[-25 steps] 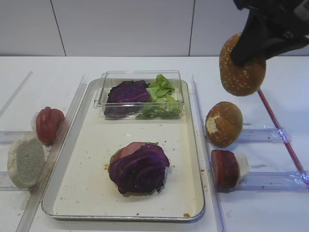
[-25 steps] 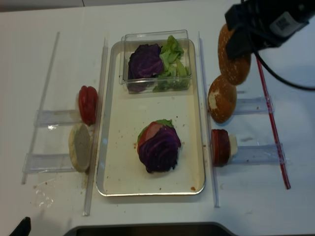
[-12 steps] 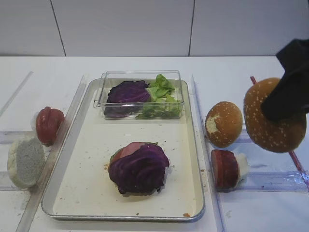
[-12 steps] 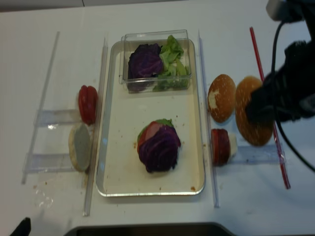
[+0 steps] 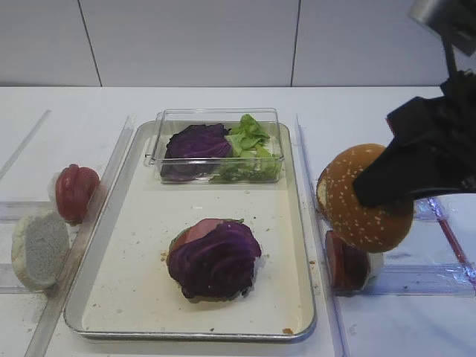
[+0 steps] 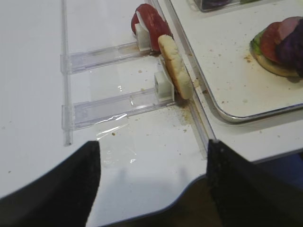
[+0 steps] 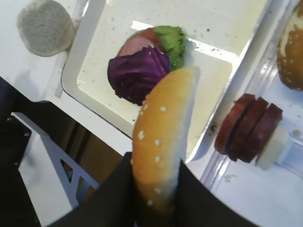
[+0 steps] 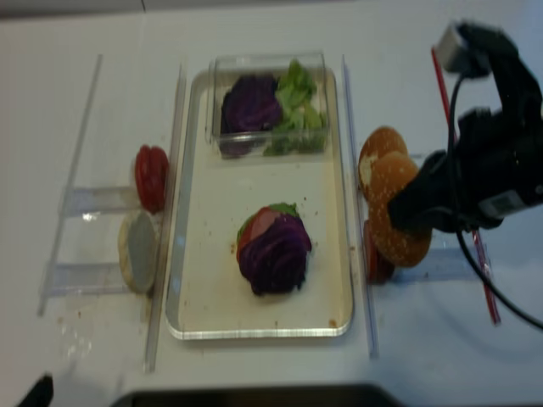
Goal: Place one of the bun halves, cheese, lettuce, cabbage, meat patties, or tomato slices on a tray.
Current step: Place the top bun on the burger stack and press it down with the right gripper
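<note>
Risk: right tool (image 7: 154,208), clamped edge-on around the golden-brown sesame-seeded bun top (image 5: 364,199) at the silver tray's (image 5: 301,245) three o'clock, could drop it short of the purple cabbage stack (image 5: 214,258).

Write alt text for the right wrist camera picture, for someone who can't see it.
The right gripper holds a sesame bun top on edge above a metal tray, where a stack topped with purple cabbage sits. Sliced meat patties stand beside the tray.

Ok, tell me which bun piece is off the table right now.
The sesame-seeded bun top, clamped in the right gripper beside the tray. The brown bun with the white patch and the floury half sit in their racks.
</note>
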You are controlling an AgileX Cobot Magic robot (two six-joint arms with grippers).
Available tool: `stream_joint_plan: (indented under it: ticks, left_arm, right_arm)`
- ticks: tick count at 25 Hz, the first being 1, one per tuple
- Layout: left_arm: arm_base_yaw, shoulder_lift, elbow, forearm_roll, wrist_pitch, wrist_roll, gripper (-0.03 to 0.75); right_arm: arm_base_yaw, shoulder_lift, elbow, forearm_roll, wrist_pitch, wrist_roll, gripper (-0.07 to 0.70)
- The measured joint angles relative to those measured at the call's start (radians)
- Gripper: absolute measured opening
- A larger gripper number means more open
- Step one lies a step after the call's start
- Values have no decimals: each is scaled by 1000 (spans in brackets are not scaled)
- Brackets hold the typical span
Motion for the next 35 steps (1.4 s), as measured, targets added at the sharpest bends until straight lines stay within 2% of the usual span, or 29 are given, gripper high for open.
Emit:
stream_joint_plan:
  ticks: [8,17,20,26,35]
  left_arm:
    - [0,0,0,0,0,0,440]
    - [0,0,0,0,0,0,440]
    - [0,0,0,0,0,0,440]
    - [0,0,0,0,0,0,440]
    - [0,0,0,0,0,0,440]
  right_arm:
    - [0,118,2,173,-6,-139,187]
    - [0,313,2,400,82,-333,187]
    - [0,382,2,486,88,-396,187]
    - [0,489,2,580,82,-425,187]
    - [3,513,2,646,76,-424,187]
